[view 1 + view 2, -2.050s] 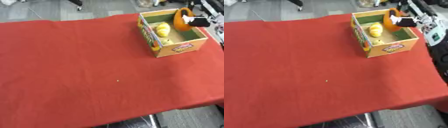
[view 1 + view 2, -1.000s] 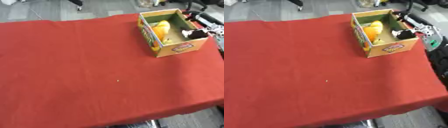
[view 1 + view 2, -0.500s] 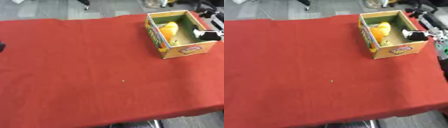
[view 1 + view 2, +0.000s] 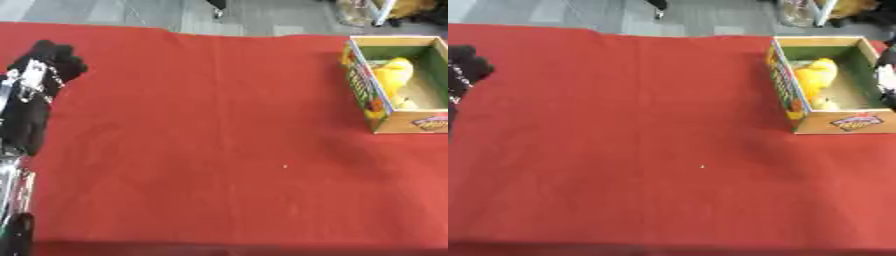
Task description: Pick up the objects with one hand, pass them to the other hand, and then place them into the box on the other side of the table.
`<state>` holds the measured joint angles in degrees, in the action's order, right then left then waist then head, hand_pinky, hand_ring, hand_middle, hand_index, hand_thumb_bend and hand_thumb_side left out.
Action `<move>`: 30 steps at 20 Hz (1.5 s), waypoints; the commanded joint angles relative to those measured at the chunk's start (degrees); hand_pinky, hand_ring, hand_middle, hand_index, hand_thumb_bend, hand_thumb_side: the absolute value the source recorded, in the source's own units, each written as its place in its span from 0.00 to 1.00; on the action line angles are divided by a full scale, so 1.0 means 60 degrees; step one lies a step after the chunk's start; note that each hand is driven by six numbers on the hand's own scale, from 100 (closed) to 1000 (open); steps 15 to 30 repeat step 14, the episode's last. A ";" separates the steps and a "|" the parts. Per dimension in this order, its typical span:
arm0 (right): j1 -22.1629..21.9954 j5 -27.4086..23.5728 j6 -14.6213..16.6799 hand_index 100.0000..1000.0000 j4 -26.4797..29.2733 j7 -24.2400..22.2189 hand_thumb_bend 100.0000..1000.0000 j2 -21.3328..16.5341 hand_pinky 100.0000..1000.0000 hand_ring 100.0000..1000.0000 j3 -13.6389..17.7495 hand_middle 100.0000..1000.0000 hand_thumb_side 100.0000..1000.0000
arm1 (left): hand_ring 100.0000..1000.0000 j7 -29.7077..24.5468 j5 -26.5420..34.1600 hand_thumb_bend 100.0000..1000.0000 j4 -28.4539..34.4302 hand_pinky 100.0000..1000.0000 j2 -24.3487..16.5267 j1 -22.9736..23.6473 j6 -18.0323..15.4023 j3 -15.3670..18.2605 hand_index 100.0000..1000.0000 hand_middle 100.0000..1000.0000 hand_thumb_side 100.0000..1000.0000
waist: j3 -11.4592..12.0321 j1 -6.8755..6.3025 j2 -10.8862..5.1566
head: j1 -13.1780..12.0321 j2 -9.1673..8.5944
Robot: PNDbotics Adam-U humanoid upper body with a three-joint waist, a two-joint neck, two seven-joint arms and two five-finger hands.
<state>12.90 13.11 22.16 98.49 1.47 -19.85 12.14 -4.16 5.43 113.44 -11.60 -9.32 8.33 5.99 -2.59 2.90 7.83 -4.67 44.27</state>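
The left hand [image 4: 39,70] shows at the left edge over the red cloth [image 4: 201,150], its black fingers curled and grasping nothing. Well apart from it, at the far right, stands the open box [image 4: 833,122], with yellow objects [image 4: 814,75] lying inside against its left wall. Of the right hand [image 4: 885,80] only a sliver shows beside the box; its fingers cannot be made out.
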 commanded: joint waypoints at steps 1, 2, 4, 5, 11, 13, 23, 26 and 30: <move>-0.0398 -0.0308 -0.0289 0.84 0.0983 -0.0381 0.00 0.0893 0.85 0.79 -0.0058 0.80 0.41 | 0.67 0.0121 -0.0001 0.17 0.0193 0.86 0.0037 -0.0007 -0.0113 -0.0122 0.70 0.57 0.66 | -0.0073 0.0116 -0.0348 | -0.0157 -0.0027; -0.0622 -0.0380 -0.0323 0.84 0.1121 -0.0467 0.00 0.1194 0.84 0.79 -0.0127 0.80 0.41 | 0.67 0.0132 0.0031 0.17 0.0193 0.86 0.0063 0.0013 -0.0121 -0.0168 0.70 0.57 0.66 | -0.0100 0.0116 -0.0376 | -0.0141 -0.0032; -0.1000 -0.0415 -0.0365 0.84 0.1286 -0.0628 0.00 0.1615 0.84 0.78 -0.0260 0.79 0.41 | 0.66 0.0137 0.0047 0.16 0.0193 0.86 0.0112 0.0072 -0.0104 -0.0247 0.70 0.56 0.66 | -0.0125 0.0114 -0.0469 | -0.0066 -0.0028; -0.1145 -0.0379 -0.0377 0.84 0.1326 -0.0717 0.00 0.1748 0.84 0.78 -0.0313 0.79 0.41 | 0.66 0.0136 0.0024 0.16 0.0193 0.86 0.0147 0.0096 -0.0081 -0.0275 0.70 0.56 0.66 | -0.0129 0.0111 -0.0523 | -0.0025 -0.0027; -0.1673 -0.0054 -0.0552 0.83 0.1117 -0.0925 0.00 0.2444 0.84 0.78 -0.0315 0.79 0.41 | 0.66 0.0245 -0.0285 0.15 0.0124 0.86 0.0169 0.0360 0.0089 -0.0241 0.70 0.56 0.66 | -0.0459 0.0132 -0.0912 | -0.0059 -0.0026; -0.1741 -0.0148 -0.0618 0.83 0.1077 -0.0748 0.00 0.2492 0.84 0.78 -0.0303 0.79 0.41 | 0.67 0.0288 -0.0387 0.15 0.0050 0.86 0.0136 0.0438 0.0113 -0.0179 0.70 0.57 0.66 | -0.0448 0.0135 -0.1040 | 0.0095 -0.0026; -0.1793 -0.0204 -0.0649 0.83 0.1046 -0.0714 0.00 0.2474 0.84 0.78 -0.0301 0.79 0.41 | 0.67 0.0325 -0.0413 0.15 0.0039 0.85 0.0126 0.0452 0.0101 -0.0132 0.71 0.56 0.66 | -0.0407 0.0133 -0.1084 | 0.0147 -0.0026; -0.1793 -0.0204 -0.0649 0.83 0.1046 -0.0714 0.00 0.2474 0.84 0.78 -0.0301 0.79 0.41 | 0.67 0.0325 -0.0413 0.15 0.0039 0.85 0.0126 0.0452 0.0101 -0.0132 0.71 0.56 0.66 | -0.0407 0.0133 -0.1084 | 0.0147 -0.0026; -0.1793 -0.0204 -0.0649 0.83 0.1046 -0.0714 0.00 0.2474 0.84 0.78 -0.0301 0.79 0.41 | 0.67 0.0325 -0.0413 0.15 0.0039 0.85 0.0126 0.0452 0.0101 -0.0132 0.71 0.56 0.66 | -0.0407 0.0133 -0.1084 | 0.0147 -0.0026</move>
